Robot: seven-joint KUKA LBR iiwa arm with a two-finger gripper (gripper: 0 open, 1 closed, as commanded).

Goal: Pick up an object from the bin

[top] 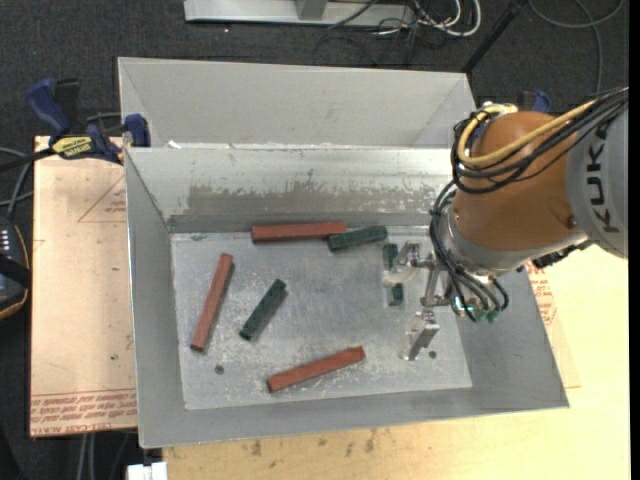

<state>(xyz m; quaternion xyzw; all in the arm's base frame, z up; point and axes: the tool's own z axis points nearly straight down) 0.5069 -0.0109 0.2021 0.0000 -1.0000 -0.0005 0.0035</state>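
Observation:
My gripper (pixel 411 303) hangs low over the right part of the bin floor, fingers spread apart and open. One fingertip (pixel 402 262) is toward the back, the other (pixel 421 342) toward the front. A small dark green piece (pixel 396 293) shows by the gap between them, and I cannot tell whether it is touched. Another dark green bit (pixel 390 254) lies just behind the back finger. A dark green block (pixel 357 238) lies to the gripper's back left, end to end with a long red-brown bar (pixel 298 232).
A second red-brown bar (pixel 316 368) lies near the front, left of the gripper. A third (pixel 212 302) lies at the left, with a dark green block (pixel 263 309) beside it. The arm's orange cover and cables overhang the bin's right wall.

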